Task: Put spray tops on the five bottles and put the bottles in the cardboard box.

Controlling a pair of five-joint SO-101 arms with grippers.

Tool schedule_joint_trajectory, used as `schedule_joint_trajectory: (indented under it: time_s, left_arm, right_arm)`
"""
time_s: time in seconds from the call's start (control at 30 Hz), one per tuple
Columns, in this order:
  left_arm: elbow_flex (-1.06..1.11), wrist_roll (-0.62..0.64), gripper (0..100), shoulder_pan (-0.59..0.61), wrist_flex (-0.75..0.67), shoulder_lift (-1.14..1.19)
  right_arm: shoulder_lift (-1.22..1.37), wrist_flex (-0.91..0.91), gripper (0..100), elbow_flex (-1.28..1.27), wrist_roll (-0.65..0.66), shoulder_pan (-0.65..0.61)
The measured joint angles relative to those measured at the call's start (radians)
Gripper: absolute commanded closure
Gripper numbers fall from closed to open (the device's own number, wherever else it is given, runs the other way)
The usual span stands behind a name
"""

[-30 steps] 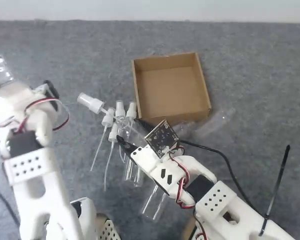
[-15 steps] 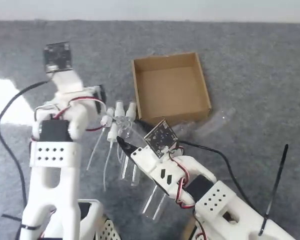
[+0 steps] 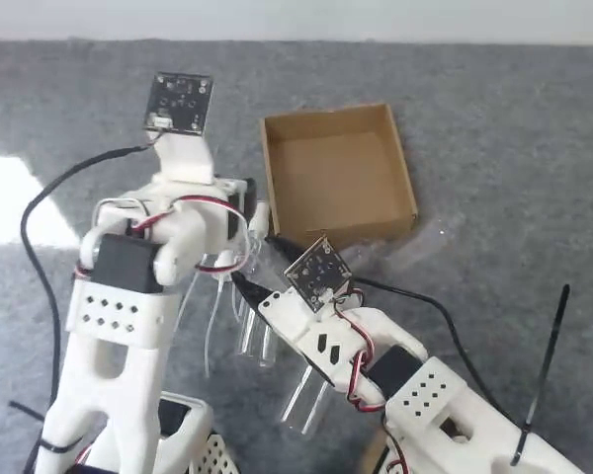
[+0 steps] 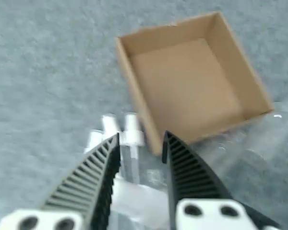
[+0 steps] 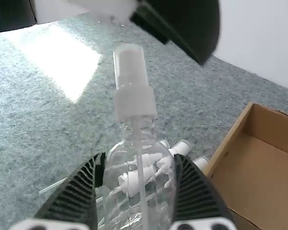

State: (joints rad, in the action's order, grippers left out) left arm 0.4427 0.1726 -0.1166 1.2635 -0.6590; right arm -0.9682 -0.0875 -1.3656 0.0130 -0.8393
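My right gripper (image 5: 138,165) is shut on a clear bottle (image 5: 127,146) that carries a white spray top (image 5: 133,93). My left gripper (image 4: 141,143) is open just above that spray top (image 4: 132,135), one black finger (image 5: 182,24) over it. In the high view the left gripper (image 3: 243,212) sits beside the box's near-left corner, and the right gripper (image 3: 257,263) is just below it. The cardboard box (image 3: 274,178) is empty. Loose spray tops (image 4: 108,123) with long dip tubes (image 3: 210,331) lie on the carpet.
Loose clear bottles (image 3: 420,242) lie on the grey carpet by the right arm (image 3: 311,395) and under it (image 3: 252,336), with more in front of the box. A black cable (image 3: 445,326) trails along the right arm. A bright patch of light falls at the left (image 3: 5,202).
The left arm has swung in from the far left and now stands over the capped bottle and the loose spray tops. The right arm has kept still with its bottle.
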Motion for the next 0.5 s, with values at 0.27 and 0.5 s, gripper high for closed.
schedule_joint_trajectory:
  time_s: [0.27, 0.5]
  left_arm:
    - [-0.072, -0.025, 86, 0.252, 0.000, 0.000]
    - [0.077, -0.032, 86, 0.258, 0.000, 0.000]
  right_arm:
    - [0.000, 0.000, 99.2, 0.000, 0.000, 0.000]
    - [0.000, 0.000, 99.2, 0.000, 0.000, 0.000]
